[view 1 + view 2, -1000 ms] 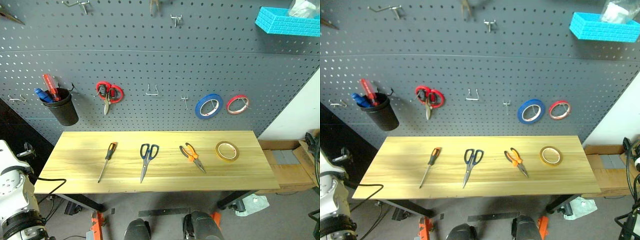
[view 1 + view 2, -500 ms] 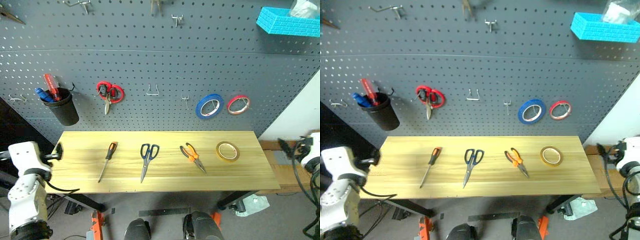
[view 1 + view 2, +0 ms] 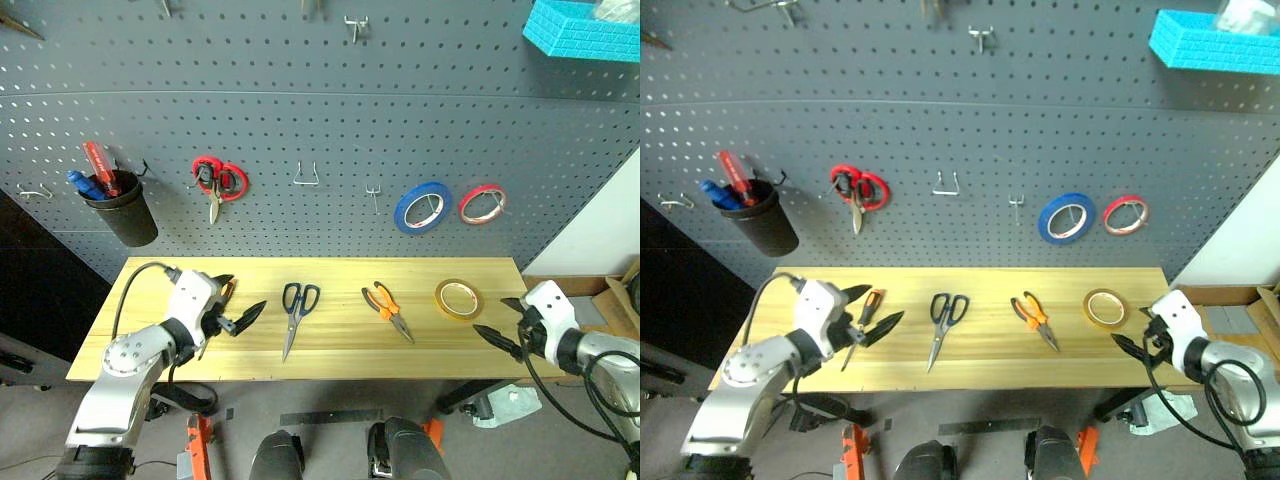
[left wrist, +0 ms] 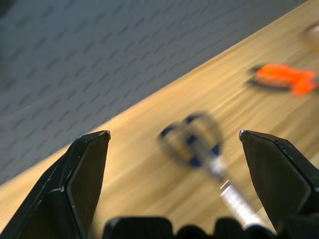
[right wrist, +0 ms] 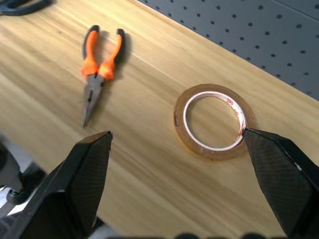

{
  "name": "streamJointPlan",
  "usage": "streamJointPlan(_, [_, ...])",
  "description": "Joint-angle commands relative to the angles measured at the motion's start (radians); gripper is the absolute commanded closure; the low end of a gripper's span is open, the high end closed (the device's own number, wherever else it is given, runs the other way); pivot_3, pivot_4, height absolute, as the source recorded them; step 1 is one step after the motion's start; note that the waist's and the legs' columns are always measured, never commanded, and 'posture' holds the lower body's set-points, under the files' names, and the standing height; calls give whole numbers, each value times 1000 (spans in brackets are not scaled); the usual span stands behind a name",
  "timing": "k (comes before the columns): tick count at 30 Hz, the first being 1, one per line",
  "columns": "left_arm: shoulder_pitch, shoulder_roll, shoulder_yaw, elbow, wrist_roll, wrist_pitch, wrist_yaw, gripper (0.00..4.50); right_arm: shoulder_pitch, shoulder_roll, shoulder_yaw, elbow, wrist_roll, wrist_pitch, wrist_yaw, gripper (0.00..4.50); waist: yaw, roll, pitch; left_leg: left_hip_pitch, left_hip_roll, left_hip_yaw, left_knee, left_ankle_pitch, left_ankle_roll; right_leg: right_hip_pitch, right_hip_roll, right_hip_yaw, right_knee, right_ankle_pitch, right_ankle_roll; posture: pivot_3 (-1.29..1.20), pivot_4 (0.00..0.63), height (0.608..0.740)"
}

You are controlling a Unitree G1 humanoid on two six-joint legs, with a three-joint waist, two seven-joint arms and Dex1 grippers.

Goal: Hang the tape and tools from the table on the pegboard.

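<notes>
On the table (image 3: 330, 355) the tape (image 3: 457, 299), pliers (image 3: 386, 311), scissors (image 3: 293, 316) and screwdriver (image 3: 862, 325) lie in a spaced row below the pegboard (image 3: 320, 130), none hung yet. The left gripper (image 3: 237, 305) hovers by the screwdriver, the right gripper (image 3: 497, 325) near the tape, both empty with jaws apart, apparently positioned for pickups.

Matt wood table (image 3: 330, 345), glossy tape (image 3: 458, 299)
</notes>
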Motion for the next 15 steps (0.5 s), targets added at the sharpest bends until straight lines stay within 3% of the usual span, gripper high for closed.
streamJointPlan(1, [-93,10,-61,-46,-27,44,-74,29,-83,23,38,-58,-15,134,-64,0,-1,-1,8,0,0,0,0,0,0,0,0,0,0,1,1,-185,201,740])
streamJointPlan(6, [-204,28,-178,7,16,24,-209,29,-235,78,168,59,-80,171,-74,0,-17,-1,24,-6,0,0,0,0,0,-2,2,-1,-1,0,1,-210,227,740])
streamJointPlan(15, [-327,-1,-220,61,-36,62,-341,29,-412,188,240,372,-154,156,-114,0,-27,-3,51,-16,-1,3,0,0,0,-15,2,-1,2,1,1,-202,250,740])
